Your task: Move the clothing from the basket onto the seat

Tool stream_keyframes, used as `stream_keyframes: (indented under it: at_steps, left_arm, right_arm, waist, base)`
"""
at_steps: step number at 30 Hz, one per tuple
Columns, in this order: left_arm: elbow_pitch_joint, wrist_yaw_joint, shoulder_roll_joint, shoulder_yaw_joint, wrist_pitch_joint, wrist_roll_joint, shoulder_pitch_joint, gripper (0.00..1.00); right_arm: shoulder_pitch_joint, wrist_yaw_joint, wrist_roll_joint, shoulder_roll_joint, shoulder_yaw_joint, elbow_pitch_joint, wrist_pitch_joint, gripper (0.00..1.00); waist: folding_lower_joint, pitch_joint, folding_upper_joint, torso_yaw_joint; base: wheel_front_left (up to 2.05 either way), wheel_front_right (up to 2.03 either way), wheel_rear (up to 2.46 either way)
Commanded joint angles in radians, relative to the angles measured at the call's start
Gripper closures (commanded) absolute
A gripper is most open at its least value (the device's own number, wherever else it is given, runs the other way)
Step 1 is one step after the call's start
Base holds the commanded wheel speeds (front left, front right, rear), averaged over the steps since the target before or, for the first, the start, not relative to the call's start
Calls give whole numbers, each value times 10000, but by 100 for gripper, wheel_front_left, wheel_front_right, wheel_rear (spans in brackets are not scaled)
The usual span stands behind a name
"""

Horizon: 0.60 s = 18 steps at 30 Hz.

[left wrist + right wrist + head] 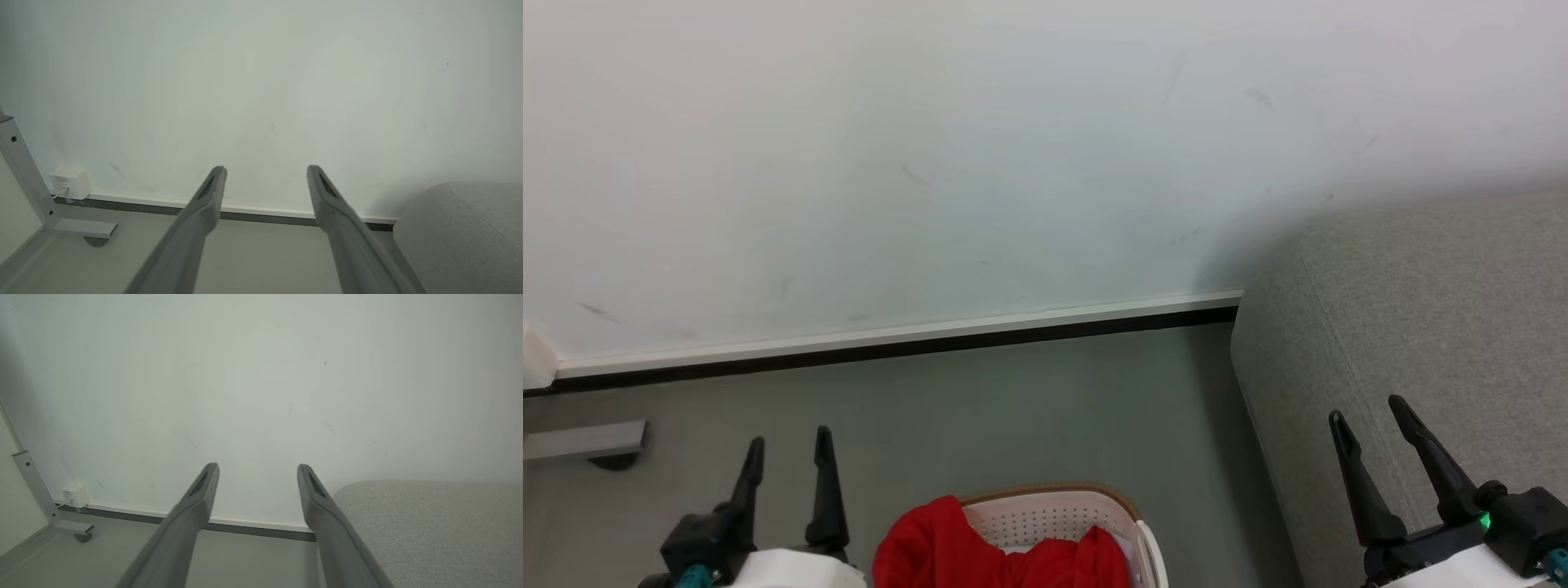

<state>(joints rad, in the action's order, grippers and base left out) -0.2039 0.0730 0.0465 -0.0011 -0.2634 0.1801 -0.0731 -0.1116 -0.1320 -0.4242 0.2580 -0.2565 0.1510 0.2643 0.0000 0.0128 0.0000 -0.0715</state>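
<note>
Red clothing [980,551] is noted at 6 o'clock in the head view. It is soft and crumpled into rounded folds, heaped in the basket [1054,513] and covering its 9 o'clock side. The basket is oval white plastic, its wall pierced with rows of small holes and its rim banded in brown woven-look trim. It is set on a smooth grey floor [1013,408].

The seat [1421,327] is recorded at 3 to 4 o'clock, near the basket but apart from it. It is upholstered in light-grey coarse weave and has a rounded corner.

At 7 o'clock the left gripper [791,436] is held with its 2 long dark tapered fingers parted and nothing between them. At 5 o'clock the right gripper [1366,408] is held before the seat's side, its fingers likewise spread and empty.

Behind, a scuffed matt white wall [931,163] is edged by a pale skirting strip [890,336] over a dark line. A grey metal frame foot [584,441] is recorded at 9 o'clock.
</note>
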Motion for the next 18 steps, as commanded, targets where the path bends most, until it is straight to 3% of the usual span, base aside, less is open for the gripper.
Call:
stream_keyframes:
  at_steps: [1,18]
  left_arm:
    - [-21,30,70,22,-21,-3,-24,0]
    - [-551,-180,69,-886,-16,240,-1427,0]
  right_arm:
    - [-127,24,-36,34,3,-78,1,0]
    - [-1247,24,-23,67,37,-651,-1,0]
  waist:
    - [0,101,0,-1]
    - [0,2140,0,-43]
  base:
    - [0,0,0]
    - [0,0,0]
